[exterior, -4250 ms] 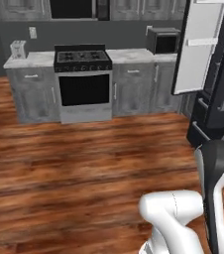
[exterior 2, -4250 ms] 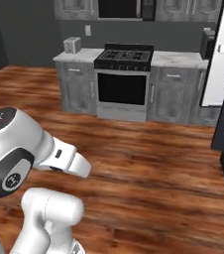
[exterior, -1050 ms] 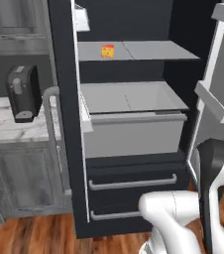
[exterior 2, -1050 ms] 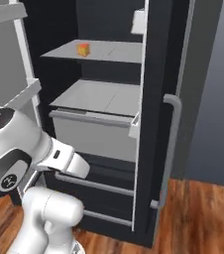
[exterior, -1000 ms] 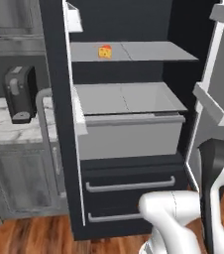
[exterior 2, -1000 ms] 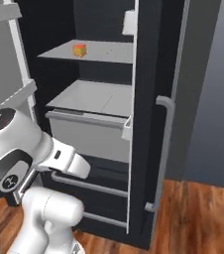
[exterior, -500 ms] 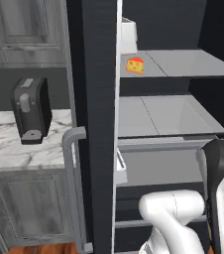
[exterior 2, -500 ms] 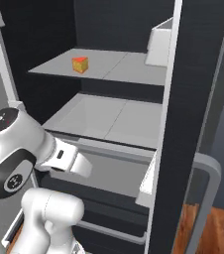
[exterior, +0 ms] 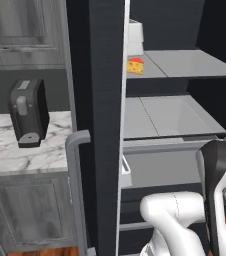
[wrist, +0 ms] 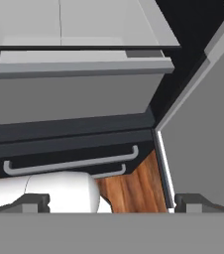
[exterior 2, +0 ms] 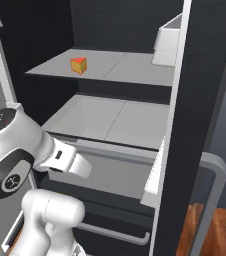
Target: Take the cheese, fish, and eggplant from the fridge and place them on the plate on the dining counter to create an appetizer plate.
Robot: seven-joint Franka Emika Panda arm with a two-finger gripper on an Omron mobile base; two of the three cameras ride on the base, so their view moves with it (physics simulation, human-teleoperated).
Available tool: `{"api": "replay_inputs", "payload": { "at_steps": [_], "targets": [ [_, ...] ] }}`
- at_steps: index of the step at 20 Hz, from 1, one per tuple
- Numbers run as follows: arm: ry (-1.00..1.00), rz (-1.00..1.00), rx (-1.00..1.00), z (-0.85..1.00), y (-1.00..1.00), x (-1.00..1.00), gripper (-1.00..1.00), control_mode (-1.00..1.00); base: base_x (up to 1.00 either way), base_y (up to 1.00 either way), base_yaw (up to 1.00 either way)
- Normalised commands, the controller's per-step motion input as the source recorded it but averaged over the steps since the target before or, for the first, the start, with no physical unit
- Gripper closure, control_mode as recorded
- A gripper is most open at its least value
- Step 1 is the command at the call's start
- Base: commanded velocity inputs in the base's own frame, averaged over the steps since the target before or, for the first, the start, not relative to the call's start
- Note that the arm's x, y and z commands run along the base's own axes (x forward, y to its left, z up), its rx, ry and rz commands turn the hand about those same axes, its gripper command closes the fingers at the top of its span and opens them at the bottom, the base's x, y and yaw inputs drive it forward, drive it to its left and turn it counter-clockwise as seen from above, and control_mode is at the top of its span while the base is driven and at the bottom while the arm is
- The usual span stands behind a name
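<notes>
The robot is rolling in close to the tall dark fridge (exterior: 105, 100) w/ its claw (wrist: 112, 201) wide open & empty, so the little yellow-orange cheese wedge (exterior 2: 78, 65) sitting on the pale grey upper shelf (exterior 2: 130, 67) is getting near enough to grab

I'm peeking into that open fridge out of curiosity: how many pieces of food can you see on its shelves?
1: a small yellow-orange cheese wedge on the pale grey upper shelf. Other food may be hidden behind the dark door or in the drawer.

No text, label, brand, number or sign can be read on anything here: the tall dark grey fridge (exterior: 107, 100), its pale grey shelves (exterior 2: 110, 65), the small black coffee machine (exterior: 29, 112) and the white veined marble worktop (exterior: 15, 150) all carry blank surfaces
</notes>
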Motion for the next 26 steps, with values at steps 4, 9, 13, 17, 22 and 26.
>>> {"api": "replay_inputs", "payload": {
  "at_steps": [4,9,13,17,22,26],
  "targets": [
    [0.00,0.00,0.00,0.00,0.00,0.00,-1.00,1.00,0.96,0.00,0.04],
    [0.00,0.00,0.00,0.00,0.00,0.00,-1.00,1.00,0.60,0.05,0.11],
    [0.01,-0.01,0.00,0.00,0.08,0.14,-1.00,-1.00,0.00,0.00,0.00],
    [-0.04,0.00,0.00,-0.02,0.00,0.01,-1.00,-1.00,0.00,0.00,0.00],
    [-0.04,0.12,0.00,0.12,0.11,0.10,-1.00,-1.00,0.00,0.00,0.00],
    [-0.32,0.16,0.01,0.47,0.28,0.21,-1.00,-1.00,0.00,0.00,0.00]
  ]
}}
